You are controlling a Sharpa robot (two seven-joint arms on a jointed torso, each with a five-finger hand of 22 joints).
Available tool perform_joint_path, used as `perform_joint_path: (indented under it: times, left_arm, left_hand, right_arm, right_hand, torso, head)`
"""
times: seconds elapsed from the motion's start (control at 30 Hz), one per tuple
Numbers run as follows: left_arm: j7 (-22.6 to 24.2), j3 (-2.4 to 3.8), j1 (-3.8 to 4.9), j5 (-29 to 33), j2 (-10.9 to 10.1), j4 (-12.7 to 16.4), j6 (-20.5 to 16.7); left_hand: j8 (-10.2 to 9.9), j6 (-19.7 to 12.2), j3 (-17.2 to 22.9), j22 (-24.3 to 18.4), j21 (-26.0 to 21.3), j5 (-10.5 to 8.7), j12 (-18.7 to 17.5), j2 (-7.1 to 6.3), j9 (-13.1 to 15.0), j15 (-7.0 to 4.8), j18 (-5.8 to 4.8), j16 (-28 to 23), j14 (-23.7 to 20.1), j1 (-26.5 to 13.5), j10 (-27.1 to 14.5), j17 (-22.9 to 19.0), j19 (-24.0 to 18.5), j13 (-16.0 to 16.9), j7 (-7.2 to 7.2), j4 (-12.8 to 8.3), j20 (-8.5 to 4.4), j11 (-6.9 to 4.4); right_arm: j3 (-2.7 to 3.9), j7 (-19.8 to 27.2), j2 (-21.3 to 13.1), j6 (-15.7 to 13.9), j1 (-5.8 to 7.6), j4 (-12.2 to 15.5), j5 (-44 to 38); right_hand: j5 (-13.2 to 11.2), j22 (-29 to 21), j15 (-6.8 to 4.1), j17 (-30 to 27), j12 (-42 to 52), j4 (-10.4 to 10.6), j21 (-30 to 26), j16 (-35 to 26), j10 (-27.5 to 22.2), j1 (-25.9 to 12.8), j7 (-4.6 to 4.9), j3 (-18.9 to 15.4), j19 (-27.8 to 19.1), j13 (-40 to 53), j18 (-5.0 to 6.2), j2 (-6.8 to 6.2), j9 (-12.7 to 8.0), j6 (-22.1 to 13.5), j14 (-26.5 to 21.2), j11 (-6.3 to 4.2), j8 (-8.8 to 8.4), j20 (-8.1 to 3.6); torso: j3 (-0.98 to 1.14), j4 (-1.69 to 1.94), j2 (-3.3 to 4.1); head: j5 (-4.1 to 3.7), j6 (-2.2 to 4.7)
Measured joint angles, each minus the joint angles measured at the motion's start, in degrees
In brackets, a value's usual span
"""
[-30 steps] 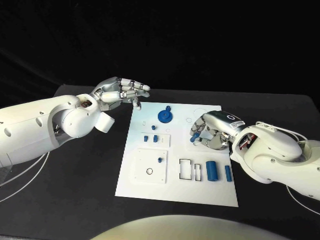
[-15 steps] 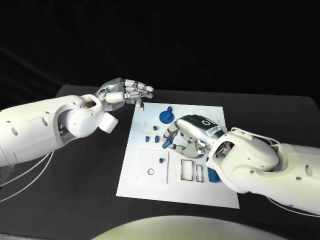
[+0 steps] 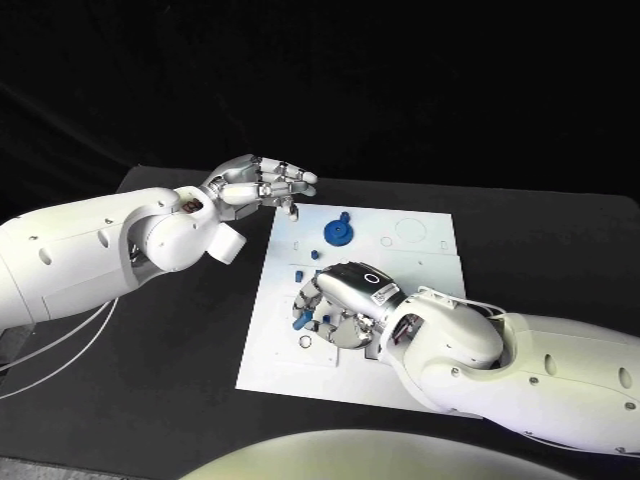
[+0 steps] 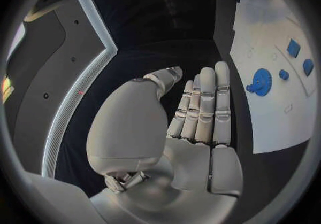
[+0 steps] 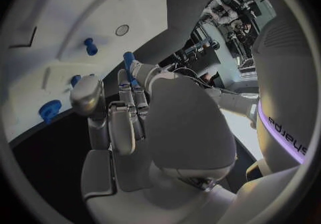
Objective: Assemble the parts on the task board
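Observation:
The white task board (image 3: 424, 240) lies in the middle of the black table. My right hand (image 3: 345, 301) hovers over the board's near left part and pinches a small blue part (image 3: 301, 319) at its fingertips; the right wrist view shows that blue part (image 5: 128, 60) held above the board (image 5: 80, 10). Just below it is a round hole (image 3: 304, 342) in a raised square plate. A blue gear (image 3: 336, 232) stands at the board's far end. My left hand (image 3: 261, 184) hangs by the board's far left corner, fingers straight in the left wrist view (image 4: 200, 112), holding nothing.
Small blue pieces (image 4: 293, 47) sit beside the gear (image 4: 259, 81) on the board. A blue peg (image 5: 90, 47) stands in the raised plate near the hole (image 5: 122, 30). My right forearm (image 3: 551, 370) covers the board's near right part. Bare black table (image 3: 551, 230) lies right of the board.
My right hand has swung from the board's right side across to its near left part, carrying the blue part. The left hand has stayed almost in place.

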Motion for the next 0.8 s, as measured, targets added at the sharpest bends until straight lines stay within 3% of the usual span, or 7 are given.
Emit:
perform_joint_path:
  times: [0.23, 0.8]
  left_arm:
    - [-0.12, -0.01, 0.00, 0.00, 0.05, -0.07, 0.14]
    - [-0.45, -0.02, 0.00, 0.00, -0.05, -0.07, 0.30]
  left_hand:
    - [0.00, -0.08, 0.00, -0.07, 0.00, 0.00, 0.22, 0.00, 0.00, 0.00, 0.00, 0.00, 0.00, 0.00, 0.00, 0.00, 0.00, 0.00, 0.08, 0.00, 0.00, 0.00]
    - [0.00, -0.08, 0.01, -0.07, 0.00, 0.00, 0.22, 0.00, 0.00, 0.00, 0.01, 0.00, 0.00, 0.00, 0.00, 0.00, 0.00, -0.01, 0.08, -0.01, 0.00, 0.00]
  right_arm:
    - [-0.15, 0.03, 0.75, 1.21, -1.30, -1.08, -0.25]
    - [-0.18, -0.57, 0.20, 4.99, -1.69, -1.40, -1.76]
  right_hand:
    - [0.00, -0.01, 0.00, -0.28, -0.21, -0.16, -0.21, 0.00, 0.38, -0.16, -0.09, 0.16, 0.00, -0.05, 0.00, -0.15, 1.15, -0.10, 0.00, -0.36, 0.22, 0.00]
    - [-0.02, -0.02, 0.00, -0.28, -0.44, -0.32, -0.21, 0.00, 0.81, -1.05, 0.07, 0.32, 0.00, -0.01, -0.01, -0.32, 1.95, -0.50, 0.00, -0.79, 0.21, 0.00]
  torso:
    - [0.01, -0.01, 0.00]
    - [0.07, -0.03, 0.04]
  head:
    - [0.38, -0.20]
    - [0.52, -0.53]
